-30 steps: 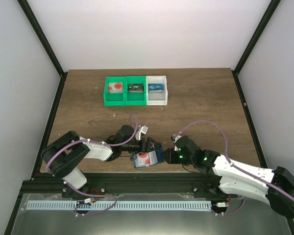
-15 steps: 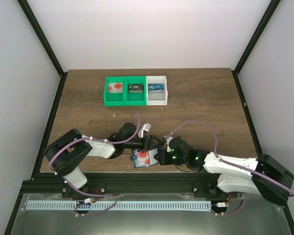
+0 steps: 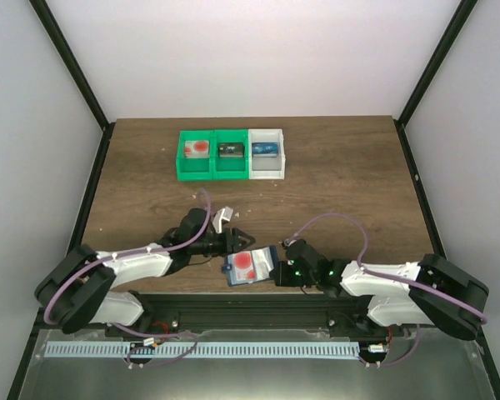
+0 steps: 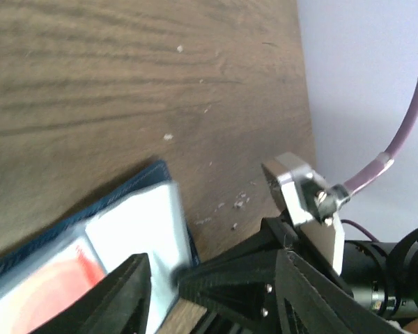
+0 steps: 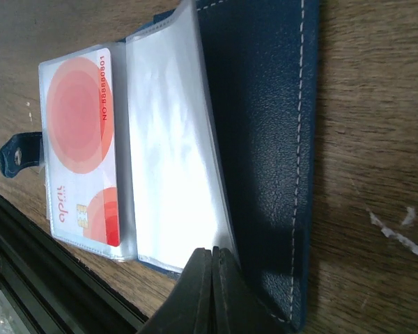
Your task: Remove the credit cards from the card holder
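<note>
The card holder (image 5: 265, 139) lies open and flat on the bench (image 3: 342, 167) near its front edge, between the two hands, with a credit card (image 5: 80, 139) bearing a large red circle tucked in a clear sleeve (image 5: 167, 153) on its inner side. The right hand (image 5: 211, 261) has its fingers pressed together with the tips at the holder's edge, though I cannot tell whether a sleeve is caught between them. The left hand (image 3: 238, 239) sits spread just behind the holder, and a green bin (image 3: 212, 173) and a white bin (image 3: 265, 171) stand well back.
</note>
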You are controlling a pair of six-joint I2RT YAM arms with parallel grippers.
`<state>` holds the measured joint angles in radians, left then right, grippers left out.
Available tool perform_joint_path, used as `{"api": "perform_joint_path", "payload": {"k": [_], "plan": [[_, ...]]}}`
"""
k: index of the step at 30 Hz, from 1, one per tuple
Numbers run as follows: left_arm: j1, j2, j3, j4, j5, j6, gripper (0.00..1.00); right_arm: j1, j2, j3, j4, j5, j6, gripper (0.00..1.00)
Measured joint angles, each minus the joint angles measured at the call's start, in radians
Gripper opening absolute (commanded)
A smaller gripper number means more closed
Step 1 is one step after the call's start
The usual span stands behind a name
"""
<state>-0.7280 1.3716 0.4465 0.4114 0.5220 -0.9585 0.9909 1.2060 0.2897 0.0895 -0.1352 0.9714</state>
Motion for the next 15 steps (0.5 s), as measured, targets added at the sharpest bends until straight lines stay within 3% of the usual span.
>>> {"api": "perform_joint_path", "payload": {"k": [8,15], "plan": [[0.001,-0.164,-0.106,-0.161,-0.028,0.086,0.26,0.0,0.019,0.008,0.012,0.0,0.016,0.04],[0.001,-0.178,-0.153,-0.232,-0.058,0.146,0.12,0.0,0.022,0.077,-0.019,-0.007,0.01,0.1]]}}
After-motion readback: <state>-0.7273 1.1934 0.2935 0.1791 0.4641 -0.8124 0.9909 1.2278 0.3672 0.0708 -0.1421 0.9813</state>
